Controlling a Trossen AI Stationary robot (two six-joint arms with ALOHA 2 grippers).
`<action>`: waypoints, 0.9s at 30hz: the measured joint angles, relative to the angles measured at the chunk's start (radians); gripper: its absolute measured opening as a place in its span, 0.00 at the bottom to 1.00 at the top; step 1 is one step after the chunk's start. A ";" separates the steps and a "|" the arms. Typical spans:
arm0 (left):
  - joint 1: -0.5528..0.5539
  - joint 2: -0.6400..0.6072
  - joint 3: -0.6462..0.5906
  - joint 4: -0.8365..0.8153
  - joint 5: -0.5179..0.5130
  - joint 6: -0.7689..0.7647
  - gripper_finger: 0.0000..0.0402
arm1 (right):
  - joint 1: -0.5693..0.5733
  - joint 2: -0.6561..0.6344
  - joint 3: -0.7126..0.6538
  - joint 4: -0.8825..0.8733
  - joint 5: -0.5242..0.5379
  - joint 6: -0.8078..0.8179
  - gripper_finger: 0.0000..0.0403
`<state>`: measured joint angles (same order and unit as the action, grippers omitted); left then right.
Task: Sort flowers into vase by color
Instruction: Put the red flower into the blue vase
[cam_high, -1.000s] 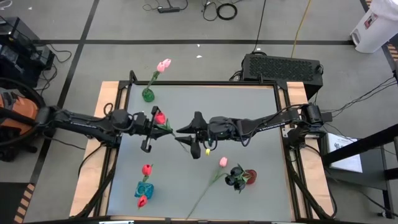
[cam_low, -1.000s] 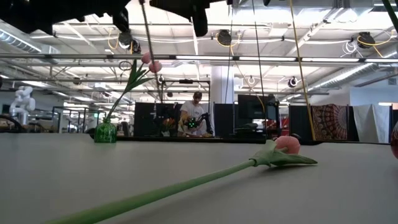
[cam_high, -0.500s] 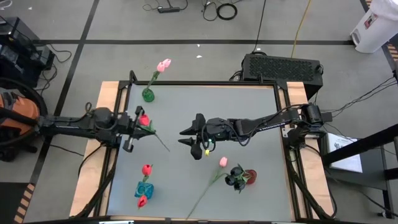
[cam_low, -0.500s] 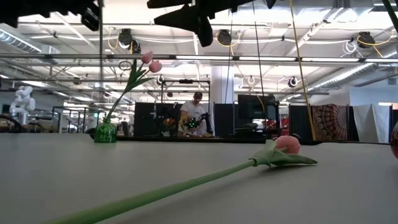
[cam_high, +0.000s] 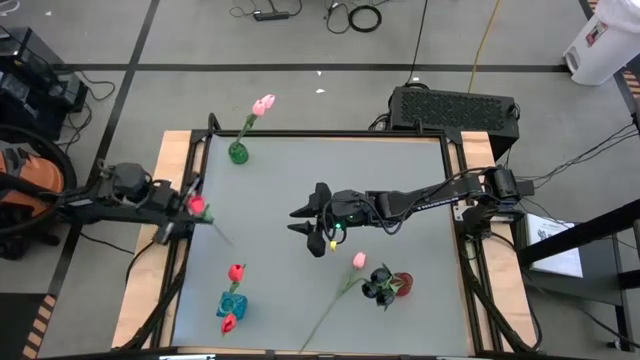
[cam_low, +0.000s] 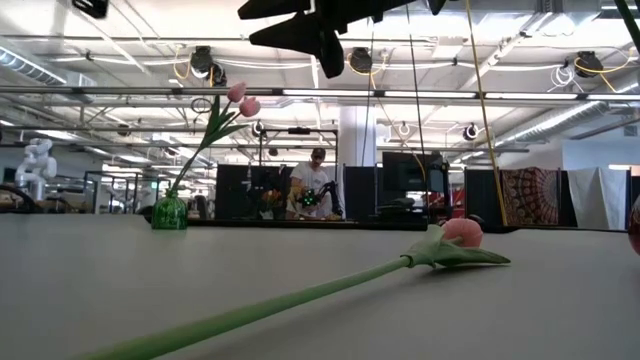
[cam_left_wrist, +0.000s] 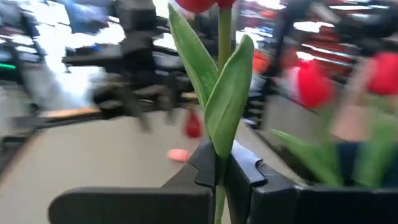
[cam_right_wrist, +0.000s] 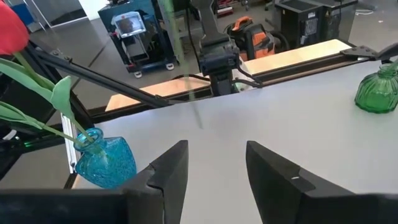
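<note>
- Table (cam_high: 400, 180): the wide far-right stretch lies bare.
- Right gripper (cam_high: 300, 219): above table centre, fingers apart, empty.
- Left gripper (cam_high: 185, 208): over the left edge, fingers clamped on a red flower (cam_high: 197, 204).
- Pink flower (cam_high: 340, 285): lying near the front edge.

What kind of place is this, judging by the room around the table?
Probably a robotics lab in a large open hall. Behind the table stand monitors and dark partitions, with a person at a workstation. Overhead run exposed beams and hanging lamps; cables lie on the floor.
</note>
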<state>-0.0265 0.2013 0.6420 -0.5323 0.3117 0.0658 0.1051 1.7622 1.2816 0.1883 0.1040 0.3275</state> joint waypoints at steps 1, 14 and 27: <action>0.000 0.000 0.013 -0.022 0.047 0.000 0.04 | 0.000 0.000 0.000 0.000 0.000 0.000 0.38; 0.000 0.001 0.076 0.040 0.400 -0.111 0.04 | 0.000 0.000 0.000 0.001 0.000 0.000 0.38; -0.001 0.084 0.067 0.194 0.559 -0.222 0.04 | 0.000 0.000 0.000 0.002 0.000 0.000 0.38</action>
<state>-0.0273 0.2857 0.7087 -0.3382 0.8710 -0.1559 0.1051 1.7623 1.2816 0.1898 0.1037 0.3275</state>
